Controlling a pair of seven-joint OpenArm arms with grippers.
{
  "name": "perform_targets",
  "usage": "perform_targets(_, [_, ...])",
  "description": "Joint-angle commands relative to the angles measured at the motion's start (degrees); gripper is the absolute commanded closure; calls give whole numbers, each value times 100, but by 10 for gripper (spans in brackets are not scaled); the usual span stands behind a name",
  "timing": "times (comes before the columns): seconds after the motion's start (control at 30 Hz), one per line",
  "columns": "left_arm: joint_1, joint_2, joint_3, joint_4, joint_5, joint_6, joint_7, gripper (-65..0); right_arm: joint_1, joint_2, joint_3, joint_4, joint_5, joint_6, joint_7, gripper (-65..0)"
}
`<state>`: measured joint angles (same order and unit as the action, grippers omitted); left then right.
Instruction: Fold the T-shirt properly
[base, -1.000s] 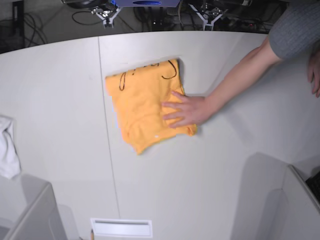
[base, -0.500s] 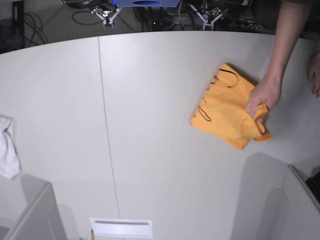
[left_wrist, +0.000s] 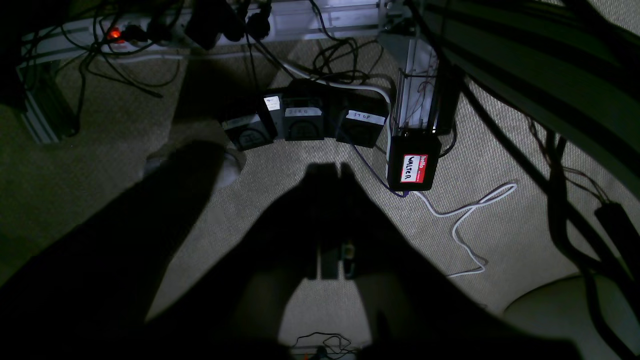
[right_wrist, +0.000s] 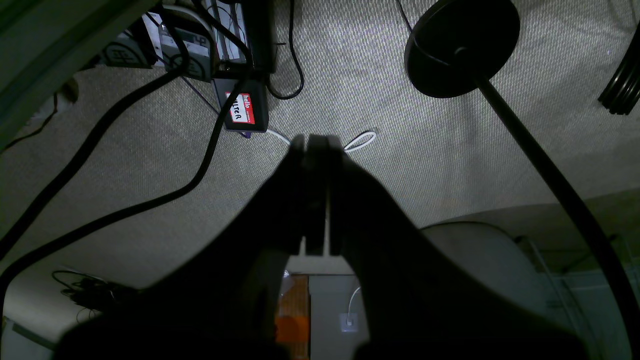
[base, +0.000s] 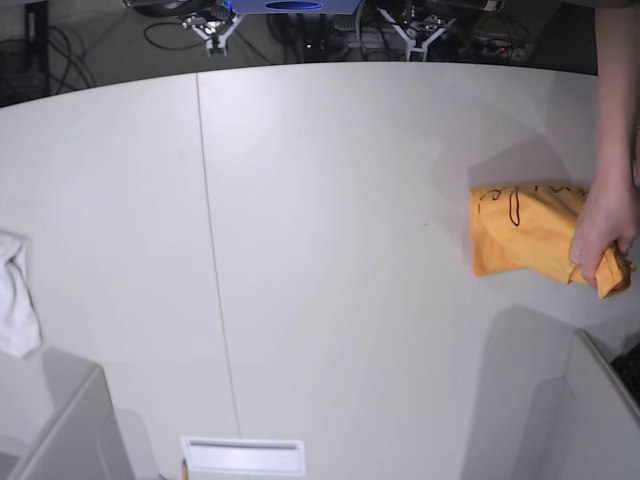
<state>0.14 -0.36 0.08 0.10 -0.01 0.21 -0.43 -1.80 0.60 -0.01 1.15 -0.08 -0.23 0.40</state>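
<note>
Both grippers hung at about table-top height, beyond the table's far edge, over the carpet: the left gripper (left_wrist: 327, 172) and the right gripper (right_wrist: 315, 142) each had the jaws pressed together, holding nothing. On the table (base: 320, 250), the folded T-shirt (base: 525, 238) lay near the right edge, gripped by a person's hand (base: 600, 235).

You can read "hello" and handwritten "WALTER" on the red-and-white name sticker (left_wrist: 414, 168) stuck to a black box (left_wrist: 413, 162) on the carpeted floor, and "STOP" on the white label (left_wrist: 366, 116) of a black pedal (left_wrist: 361, 127) beside it.
</note>
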Motion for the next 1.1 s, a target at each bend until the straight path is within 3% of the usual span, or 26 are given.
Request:
perform_targets(0.0, [17,-12,6,-5,5,36,3,0,-9,-3,-3,13,12,-17,-10,0])
perform_targets(1.07, [17,-12,6,-5,5,36,3,0,-9,-3,-3,13,12,-17,-10,0])
